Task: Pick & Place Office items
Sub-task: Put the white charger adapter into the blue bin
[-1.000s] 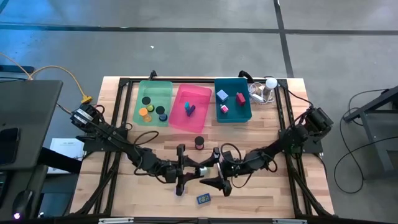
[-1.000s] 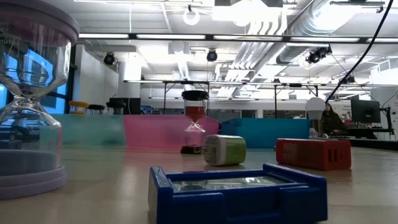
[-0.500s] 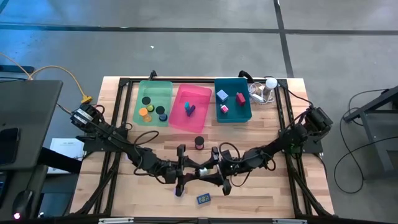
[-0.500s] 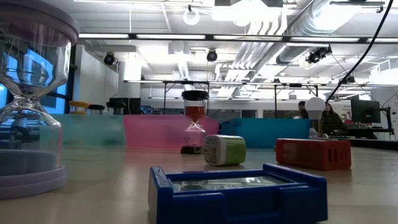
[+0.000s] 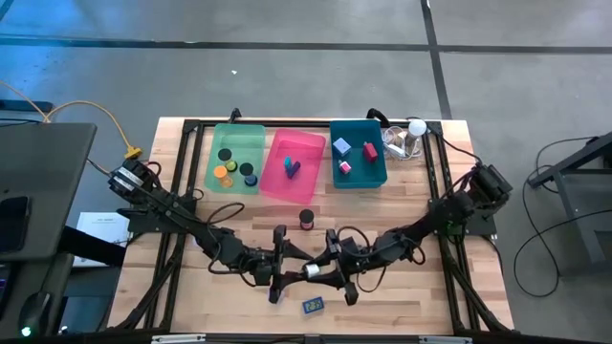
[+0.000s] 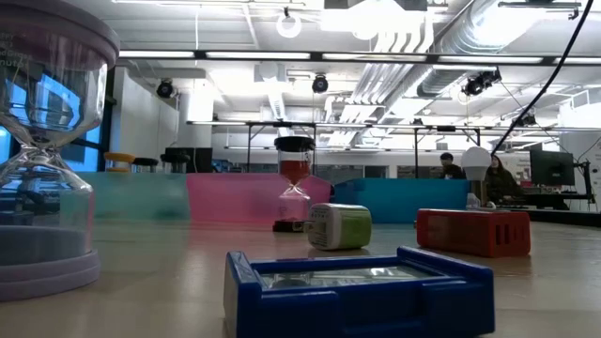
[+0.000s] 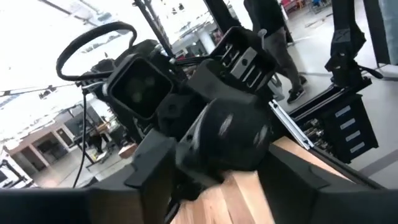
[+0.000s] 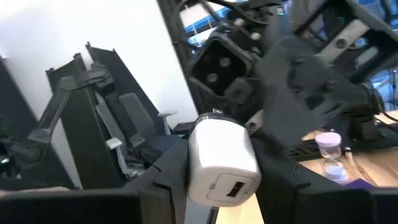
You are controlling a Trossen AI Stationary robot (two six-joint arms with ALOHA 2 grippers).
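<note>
Both arms meet over the near middle of the table. My right gripper is shut on a white charger-like block with a USB slot, which shows as a white speck between the two grippers. My left gripper faces it with fingers spread and nothing between them. On the table stand a dark red hourglass, a lavender hourglass and a blue framed piece. Neither arm shows in the low view. My right gripper pinches the white block between its two fingers, one finger on each long side. The fingers come level from the table's right. The block's rounded end with the slot points back at my right wrist. The block is held clear of the table.
Green bin, pink bin and teal bin line the far side, each holding small pieces. The white ball-topped gadget stands at the far right. The low view shows a white-and-green block and a red block.
My right gripper has edged toward the table's near edge, still facing my left gripper. The white block between them has shifted slightly toward the near edge.
</note>
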